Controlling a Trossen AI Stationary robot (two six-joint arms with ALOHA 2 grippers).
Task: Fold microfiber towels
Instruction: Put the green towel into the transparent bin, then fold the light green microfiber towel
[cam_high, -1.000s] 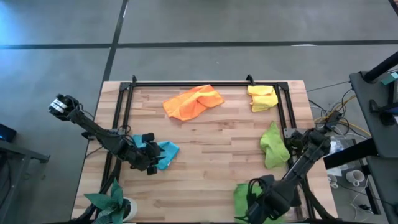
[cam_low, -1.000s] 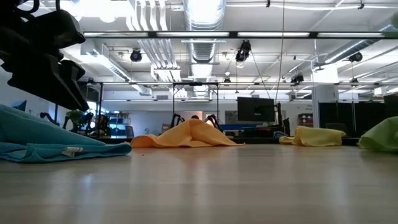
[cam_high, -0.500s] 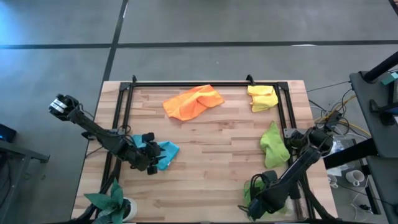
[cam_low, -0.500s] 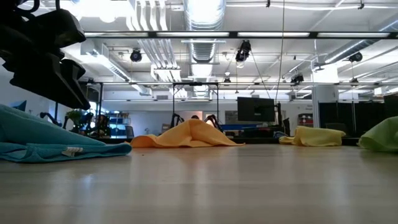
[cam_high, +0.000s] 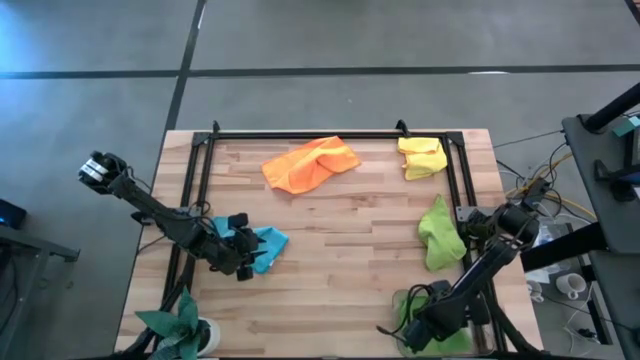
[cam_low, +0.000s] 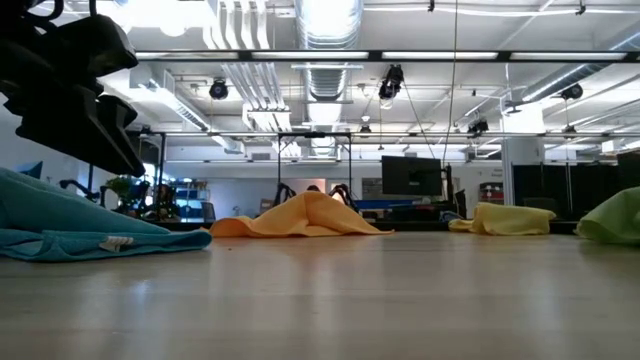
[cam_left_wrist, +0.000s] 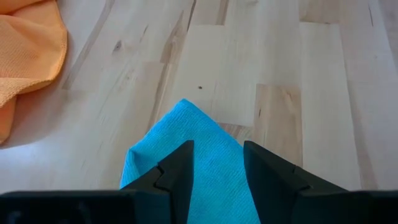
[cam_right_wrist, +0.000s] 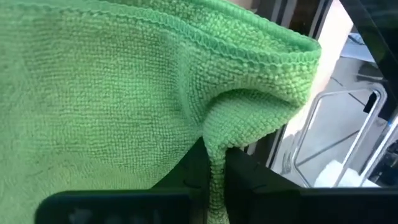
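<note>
While the right end effector sits at the near right corner of the surface, it's pinched on a fold of the green towel; fingers nearly together w/ the cloth bunched up between them. Green towel lies under that arm at the near edge in the high view.

Left end effector is low over the blue towel on the left side of the surface, fingers partly apart, straddling the towel's pointed corner. Can't tell if it's actually clamping the cloth or just resting around it. Blue towel in high view is just beside the arm tip, crumpled.

Other towels, none touched:
- orange: far centre, loosely heaped
- yellow: far right corner, crumpled
- yellow-green: right side, between yellow and green, rumpled strip

Low view: blue at left w/ the left arm dark above it, orange mid, yellow and yellow-green at right.

Plant at the near left corner, well apart from the towels.
</note>
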